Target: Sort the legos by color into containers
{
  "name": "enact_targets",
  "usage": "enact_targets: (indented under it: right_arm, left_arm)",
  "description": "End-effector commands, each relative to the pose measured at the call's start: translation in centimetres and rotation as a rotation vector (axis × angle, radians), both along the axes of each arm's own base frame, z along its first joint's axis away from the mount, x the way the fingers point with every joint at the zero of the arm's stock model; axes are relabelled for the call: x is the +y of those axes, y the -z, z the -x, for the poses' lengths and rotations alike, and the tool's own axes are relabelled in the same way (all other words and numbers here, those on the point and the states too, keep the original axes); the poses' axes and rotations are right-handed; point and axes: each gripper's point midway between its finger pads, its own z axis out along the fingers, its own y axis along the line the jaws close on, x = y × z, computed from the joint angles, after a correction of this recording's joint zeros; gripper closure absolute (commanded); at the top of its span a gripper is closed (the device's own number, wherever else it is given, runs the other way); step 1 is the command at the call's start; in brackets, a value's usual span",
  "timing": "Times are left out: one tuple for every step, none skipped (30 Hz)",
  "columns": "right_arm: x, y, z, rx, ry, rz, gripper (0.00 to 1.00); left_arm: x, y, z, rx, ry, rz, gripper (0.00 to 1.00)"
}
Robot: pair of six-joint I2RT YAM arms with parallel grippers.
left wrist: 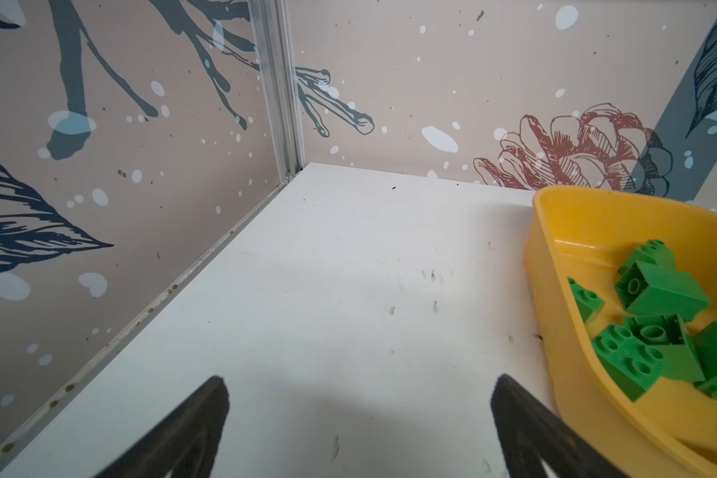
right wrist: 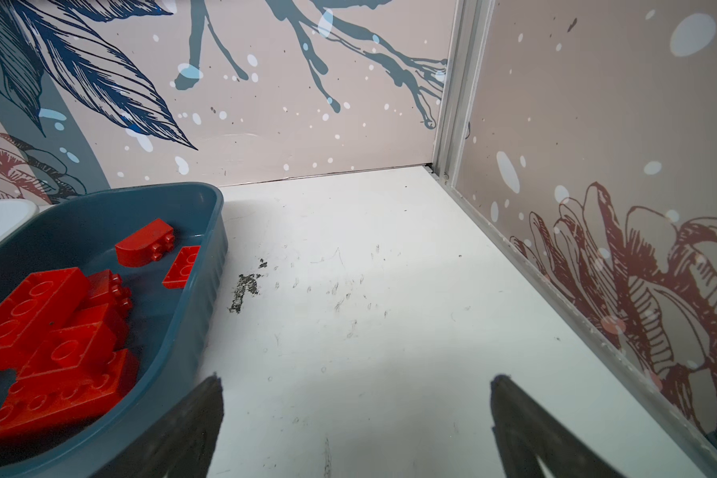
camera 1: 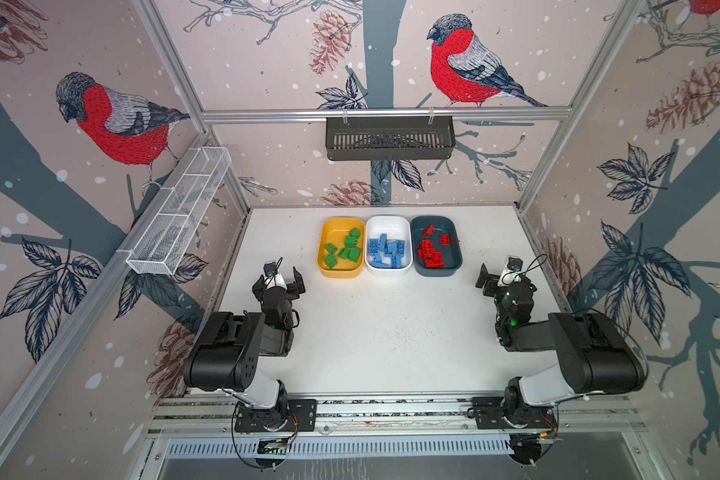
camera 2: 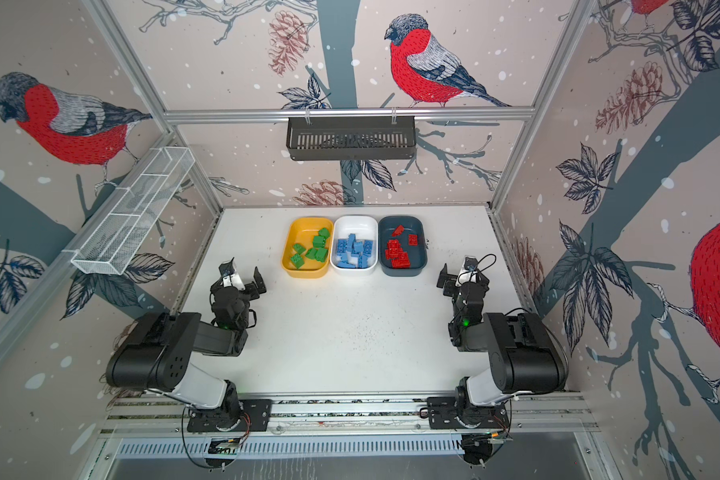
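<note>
**Both jaws wide and empty; bricks lie in three tubs by colour**

L gripper [left wrist: 361, 380]: jaws spread wide, nothing btwn them, over bare bench [left wrist: 328, 289] just beside the yellow tub [left wrist: 555, 298]. R gripper [right wrist: 357, 378]: jaws just as wide, also empty, over bench just beside the teal tub [right wrist: 208, 289]. In both top views the grippers flank the tub row on its near side, L at the left end, R at the right end. Neither touches a tub.

Tubs stand side by side in one row toward the back of the bench: yellow, white tub [camera 1: 388, 270], teal, L to R. Whether their rims touch I can't tell.
- Green legos [camera 1: 344, 249] are piled in the yellow tub, mostly toward its right side and near end.
- Blue legos [camera 1: 387, 249] are heaped mid white tub.
- Red legos [camera 1: 431, 253] are in the teal tub: most clustered at the near end, two lying apart nearer the far end.

Every brick in view lies inside a tub.

Surface: white matte bench, peppered w/ fine dark specks. In the R wrist view a grey gritty smear [right wrist: 245, 287] sits just beside the teal tub, w/ short scratch marks around it. Similar small scuffs lie near the yellow tub.

Room: a box w/ three walls, aluminium posts [left wrist: 280, 82] at the back corners. Beige wallpaper shows red-breasted birds [camera 1: 462, 62], pine cones, dark leaves, grey-blue branches and white flecks. A black slotted basket [camera 1: 389, 139] hangs from the back crossbar. A long white wire-mesh basket [camera 1: 179, 216] is fixed along the left wall. Both arm bases are bolted to a metal rail [camera 1: 391, 409] at the front edge.
</note>
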Motion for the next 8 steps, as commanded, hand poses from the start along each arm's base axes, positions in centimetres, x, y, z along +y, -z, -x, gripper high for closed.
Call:
enact_targets:
  right_arm:
    - [-0.06,-0.47,-0.27,-0.014,0.006,-0.003,0.01]
    - [-0.07,-0.46,-0.25,-0.015,0.006,-0.003,0.01]
    - [-0.06,-0.50,-0.24,-0.016,0.006,-0.004,0.01]
    - [-0.09,-0.45,-0.21,-0.015,0.007,-0.004,0.01]
    - [-0.08,-0.52,-0.21,-0.017,0.007,-0.002,0.01]
    - [-0.06,-0.50,-0.18,-0.017,0.006,-0.003,0.01]
    - [-0.05,-0.57,-0.14,-0.020,0.007,-0.001,0.01]
    - [-0.04,-0.58,-0.10,-0.020,0.008,0.001,0.01]
  left_arm:
    - [-0.03,-2.12,-0.38,-0.081,0.003,-0.005,0.01]
    - [-0.05,-2.35,-0.33,-0.096,0.005,-0.010,0.01]
    - [-0.02,-2.37,-0.22,-0.103,0.005,-0.013,0.01]
    - [-0.02,-2.23,-0.23,-0.094,0.004,-0.010,0.01]
    - [-0.03,-2.23,-0.23,-0.094,0.005,-0.009,0.01]
    - [-0.02,-2.34,-0.21,-0.101,0.005,-0.013,0.01]
    - [-0.05,-2.33,-0.24,-0.099,0.006,-0.011,0.01]
    - [-0.07,-2.32,-0.25,-0.098,0.006,-0.011,0.01]
